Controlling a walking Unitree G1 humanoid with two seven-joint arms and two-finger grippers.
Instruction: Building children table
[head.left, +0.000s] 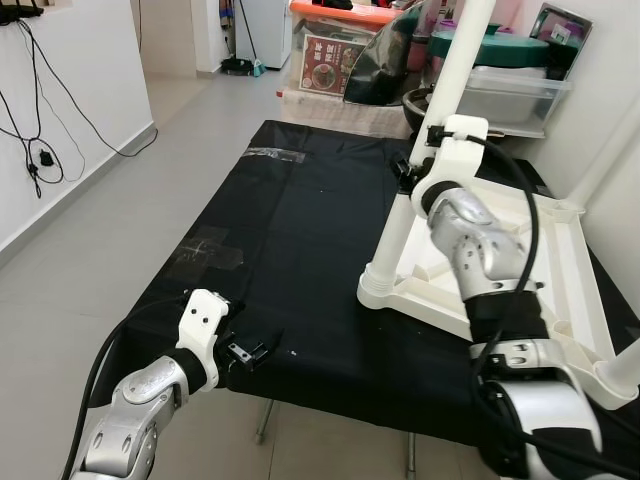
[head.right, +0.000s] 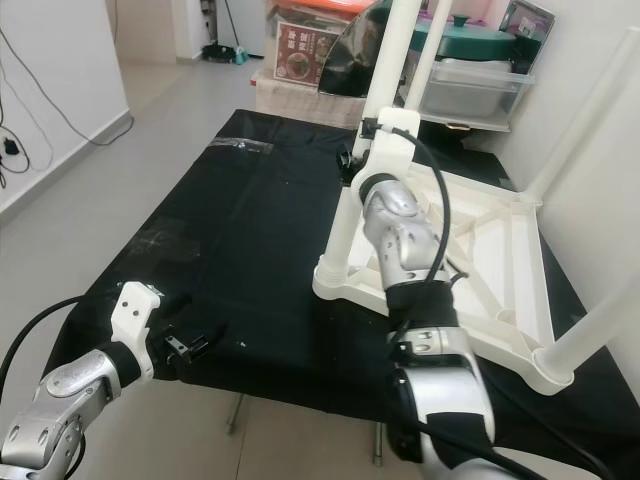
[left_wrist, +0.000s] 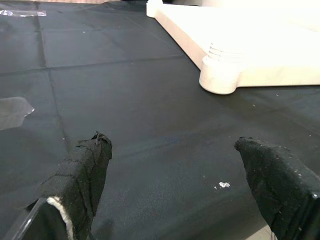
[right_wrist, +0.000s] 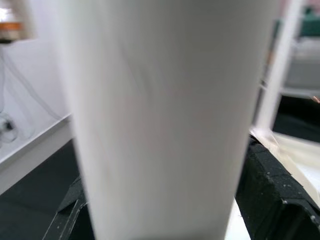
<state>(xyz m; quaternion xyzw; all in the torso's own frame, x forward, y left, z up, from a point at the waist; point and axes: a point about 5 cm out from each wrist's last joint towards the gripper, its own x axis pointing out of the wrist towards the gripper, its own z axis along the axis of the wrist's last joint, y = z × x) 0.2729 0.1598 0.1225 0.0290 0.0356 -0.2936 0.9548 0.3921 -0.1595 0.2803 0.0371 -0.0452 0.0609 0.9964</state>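
A white plastic children's table (head.left: 545, 270) lies upside down on the black-covered table (head.left: 300, 260), toward the side where the robot's right arm reaches. Its flat top rests against the black cloth and its white legs stick up into the air. The near leg (head.left: 430, 150) rises from a round socket (head.left: 380, 285) at the corner of the upturned top closest to the middle of the black cloth.

The right pincer (head.left: 408, 178) is closed around that leg, partway up from the socket. Seen from the right wrist, the leg (right_wrist: 165, 120) runs straight between the two black fingers (right_wrist: 275, 195), which press on it from either side. Another white leg (head.right: 590, 320) slants up from a far corner of the upturned top, near the robot's right side.

The left pincer (head.left: 250, 350) rests on the front edge of the black cloth, well apart from the children's table. Its two padded fingers (left_wrist: 82, 175) stand wide apart with nothing between them. From the left wrist, a corner socket of the white top (left_wrist: 220, 80) shows ahead across bare cloth, and a small white speck (left_wrist: 223, 185) lies on the cloth near the fingers.

Strips of clear tape (head.left: 215, 250) stick to the cloth on the side away from the children's table. Beyond the far end of the black cloth stand storage boxes (head.left: 335, 50) and a green-lidded pot (head.left: 500, 48) on a clear bin. Black cables (head.left: 40, 150) hang down the white wall.
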